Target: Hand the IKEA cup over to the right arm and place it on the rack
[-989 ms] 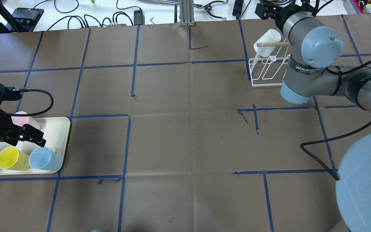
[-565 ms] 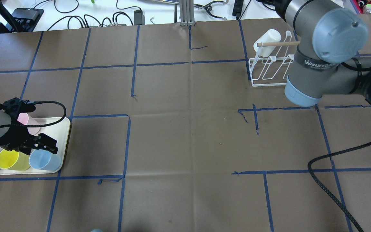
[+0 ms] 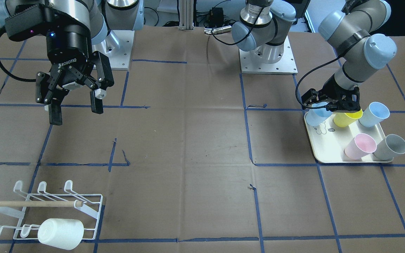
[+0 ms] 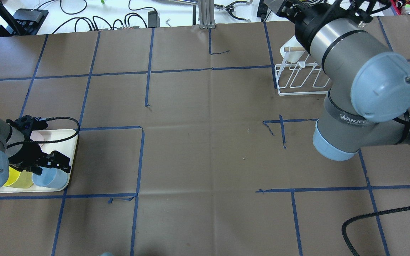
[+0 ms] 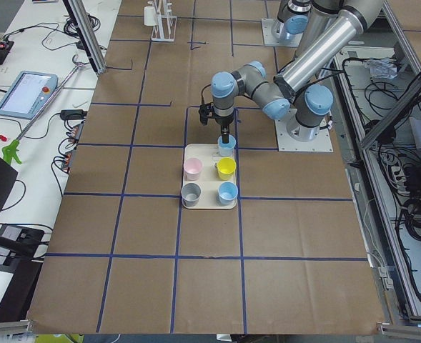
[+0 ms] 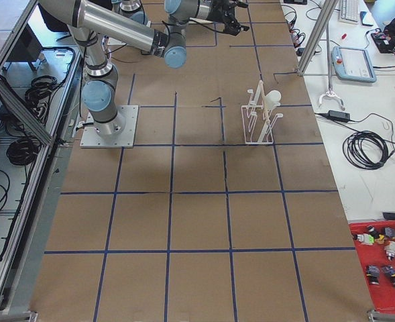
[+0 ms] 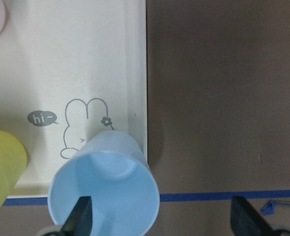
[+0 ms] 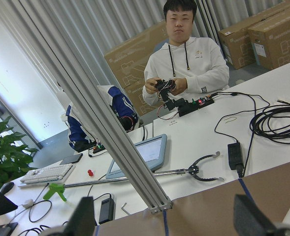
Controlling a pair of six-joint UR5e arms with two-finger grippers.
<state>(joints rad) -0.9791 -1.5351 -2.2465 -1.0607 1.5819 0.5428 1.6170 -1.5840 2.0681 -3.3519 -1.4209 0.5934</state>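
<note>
The left gripper (image 7: pixel 162 219) is hanging spread wide over the light blue cup (image 7: pixel 105 196), pointing straight down. In its wrist view one finger (image 7: pixel 80 216) is sitting over the cup's open mouth. The other is out over the bare table, so the cup's wall at 3 o'clock is lying between them, not yet pinched. The cup is standing upright with its long axis vertical. In the overhead view it is in the 4 o'clock corner of the cream bunny tray (image 7: pixel 110 59), and a yellow cup (image 7: pixel 4 167) is sitting just beside it at 9 o'clock.

The right gripper (image 3: pixel 76 111) is hanging spread and empty, well apart across the table. Seen from overhead, the rack (image 3: pixel 88 211) is standing at 1 o'clock, with one white cup (image 3: pixel 60 233) on it. The left arm is clearly the nearer one, so I'd say the pick falls to it, closing on the rim wall.
</note>
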